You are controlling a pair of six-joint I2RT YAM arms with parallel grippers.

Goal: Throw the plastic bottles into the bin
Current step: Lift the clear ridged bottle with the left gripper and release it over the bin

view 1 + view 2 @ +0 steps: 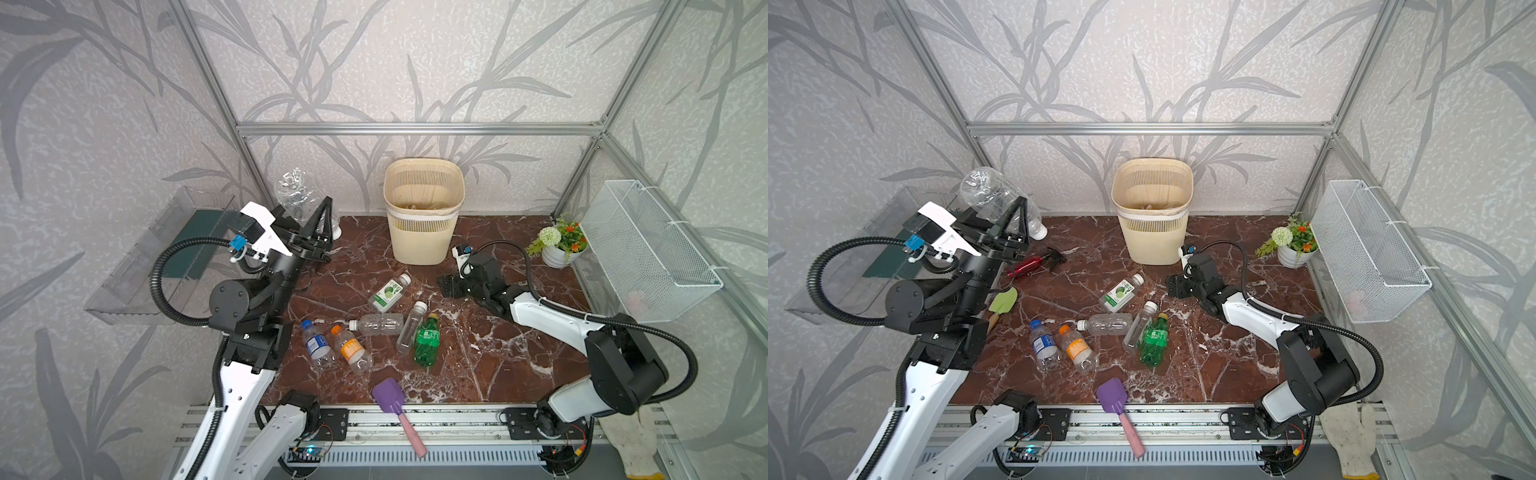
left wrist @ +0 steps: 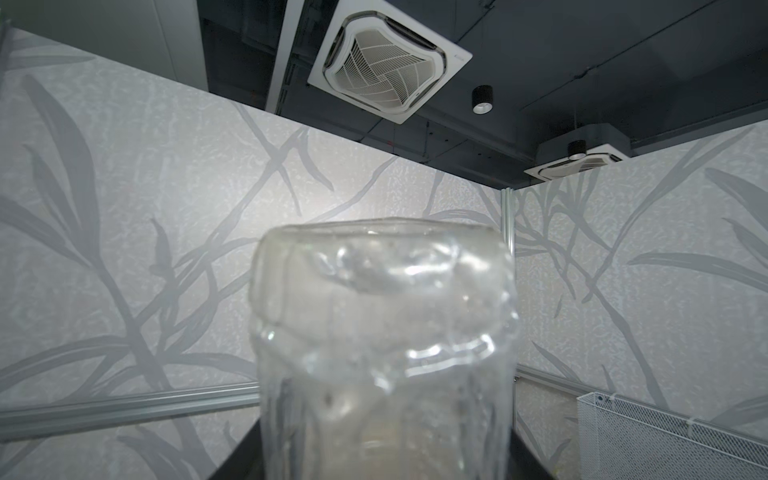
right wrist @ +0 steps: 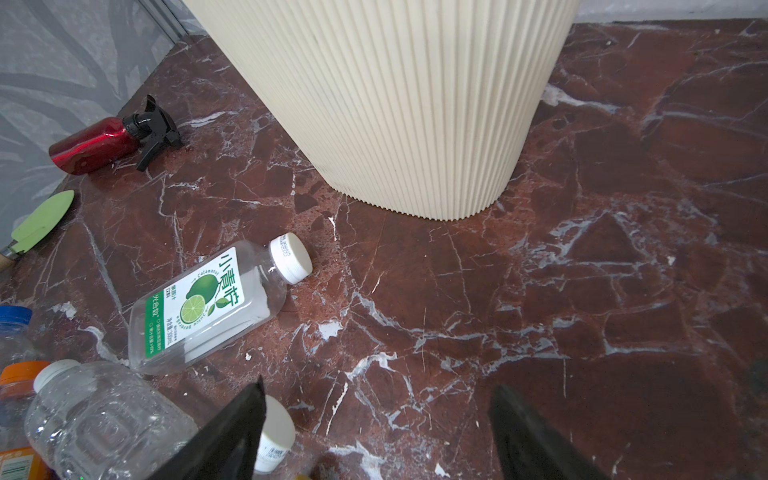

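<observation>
The left wrist view alone shows a ceiling vent (image 2: 390, 62); the right wrist view, a red spray bottle (image 3: 93, 143) and green trowel (image 3: 45, 218). Red-brown marble counter (image 1: 498, 353), leaf-patterned walls (image 1: 374, 62). Six plastic bottles (image 1: 380, 324) lie before the bin (image 1: 422, 241). Left claw (image 1: 311, 216) clenches a raised clear bottle (image 1: 296, 191), cap down; right claw (image 3: 378, 388) gapes empty near the bin.

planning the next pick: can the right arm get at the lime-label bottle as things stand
Probably yes. The right gripper is open and empty, close beside the lime-label bottle, with only bare marble tabletop between them. The bin stands farther back, off that path.
</observation>
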